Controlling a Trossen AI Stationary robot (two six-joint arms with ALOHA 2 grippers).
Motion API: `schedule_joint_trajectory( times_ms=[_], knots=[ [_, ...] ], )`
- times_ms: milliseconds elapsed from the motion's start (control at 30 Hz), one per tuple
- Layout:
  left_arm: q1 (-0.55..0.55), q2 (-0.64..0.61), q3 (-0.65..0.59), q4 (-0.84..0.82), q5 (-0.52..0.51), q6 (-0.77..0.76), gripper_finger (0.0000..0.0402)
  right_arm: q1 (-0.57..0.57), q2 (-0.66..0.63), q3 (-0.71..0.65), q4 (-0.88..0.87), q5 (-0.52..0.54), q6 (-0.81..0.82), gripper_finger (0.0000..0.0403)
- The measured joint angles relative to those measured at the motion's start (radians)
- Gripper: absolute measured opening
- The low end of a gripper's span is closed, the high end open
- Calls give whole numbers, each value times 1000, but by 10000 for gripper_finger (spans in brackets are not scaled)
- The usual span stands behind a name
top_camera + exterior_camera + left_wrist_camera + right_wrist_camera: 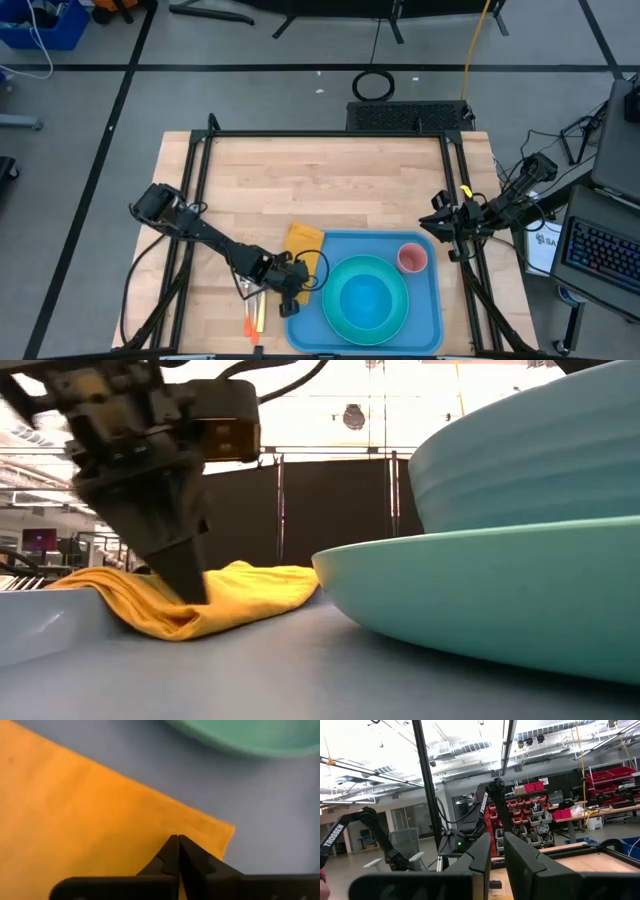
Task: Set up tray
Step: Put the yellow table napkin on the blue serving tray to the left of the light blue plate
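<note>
Left gripper (pixel 177 851) pinched shut on yellow cloth (pixel 90 820) at left edge of tray (pixel 425 325) near table front, plate (pixel 365 296) and pink cup (pixel 412 258) on tray; right gripper (pixel 497 851) narrowly parted, raised at table's right edge.

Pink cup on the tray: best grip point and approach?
Judging from the high view, the pink cup stands upright, mouth up, in the tray's corner nearest the right gripper. Pinch its rim from straight above, fingers across the wall on the side away from the turquoise plate.
</note>
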Motion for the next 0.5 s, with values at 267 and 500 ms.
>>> schedule_joint_trajectory(
  times_ms=[267, 500],
  knots=[
    [28, 0, 0, 83, 42, -47, 31, 0, 0, 0, 0, 0, 0, 43],
    [19, -7, 4, 116, 47, 21, 4, 0, 0, 0, 0, 0, 0, 43]
  ],
)
